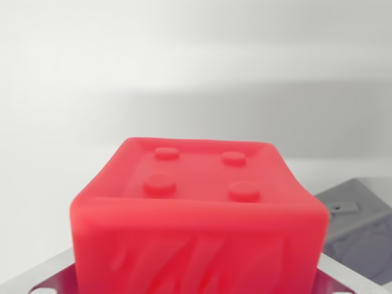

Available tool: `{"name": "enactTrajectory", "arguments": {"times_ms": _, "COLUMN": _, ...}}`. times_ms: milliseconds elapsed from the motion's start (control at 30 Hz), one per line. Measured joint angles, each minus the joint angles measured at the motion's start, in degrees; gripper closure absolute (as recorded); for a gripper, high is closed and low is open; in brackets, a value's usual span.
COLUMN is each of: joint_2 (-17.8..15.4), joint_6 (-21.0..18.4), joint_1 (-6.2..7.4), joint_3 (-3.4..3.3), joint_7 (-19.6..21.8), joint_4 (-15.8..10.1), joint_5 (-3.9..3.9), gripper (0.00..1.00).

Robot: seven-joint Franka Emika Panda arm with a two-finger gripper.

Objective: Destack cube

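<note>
Cube [199,214], red, four-studded top, is recorded close beneath the wrist camera, centred low in the wrist view; gripper is partly seen, its state cannot be told.

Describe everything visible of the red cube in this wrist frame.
The red cube fills the lower centre of the wrist view. It looks like glossy moulded plastic or rubber with rounded edges. Its top face is slightly recessed inside a raised rim and carries four round studs in a square. The near side shows wavy embossed marks. It sits upright, its base cut off by the frame, between grey gripper fingers showing at both lower corners. The hand is partly in view.
</note>
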Motion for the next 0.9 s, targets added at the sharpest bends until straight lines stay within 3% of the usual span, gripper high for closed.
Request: {"name": "enactTrajectory", "arguments": {"times_ms": 900, "joint_2": 6.0, "joint_6": 0.6, "joint_1": 3.89, "joint_3": 0.7, "joint_7": 13.9, "joint_4": 5.4, "joint_5": 0.03, "gripper": 1.0}}
